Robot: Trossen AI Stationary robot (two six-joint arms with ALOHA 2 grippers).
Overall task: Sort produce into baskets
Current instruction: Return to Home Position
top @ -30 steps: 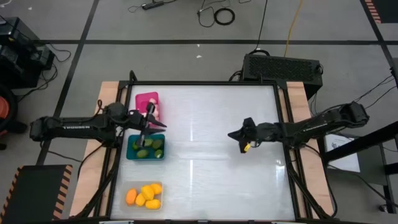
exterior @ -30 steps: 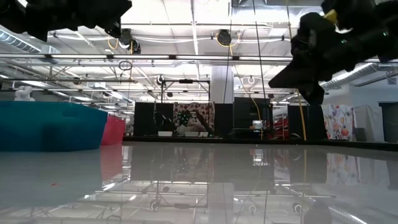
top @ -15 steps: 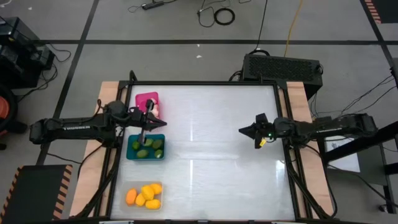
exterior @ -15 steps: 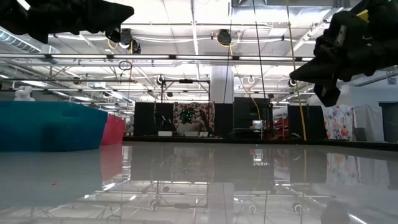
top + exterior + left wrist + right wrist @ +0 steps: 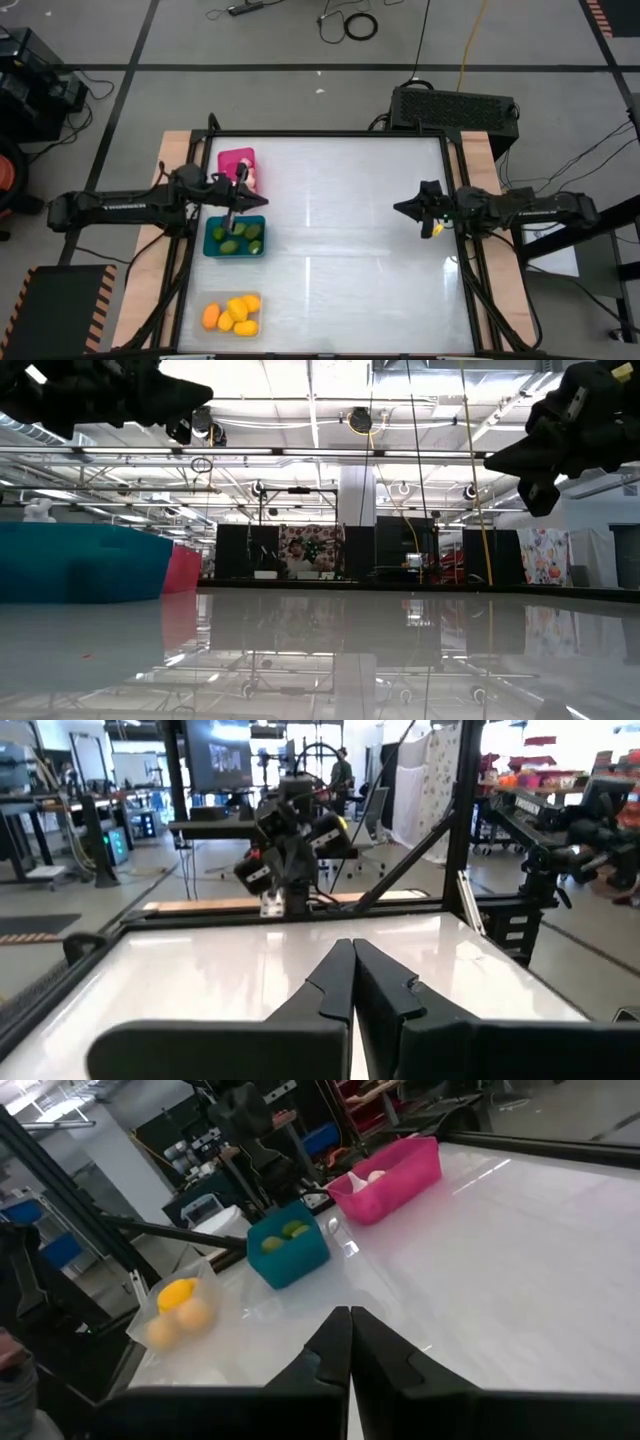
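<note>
The yellow fruits (image 5: pixel 232 313) lie heaped in the clear bin (image 5: pixel 208 298) at the lower left of the high view. Above it the green ovals (image 5: pixel 232 245) sit in the teal bin (image 5: pixel 235 254), and pale bulbs (image 5: pixel 255 178) rest in the pink bin (image 5: pixel 222 165) at the top of the column. I see no produce outside the bins, so the sorting looks done. These toys are probably light, hard-shelled and slick, and likely to roll. An oval is best pinched across its narrow middle, a bulb around its widest part. The left hand (image 5: pixel 255 200) hangs above the gap between the pink and teal bins, fingers pressed together on nothing. The right hand (image 5: pixel 403 208) hangs right of centre over the bare tabletop (image 5: pixel 340 260), well apart from the bins, likewise closed and empty
</note>
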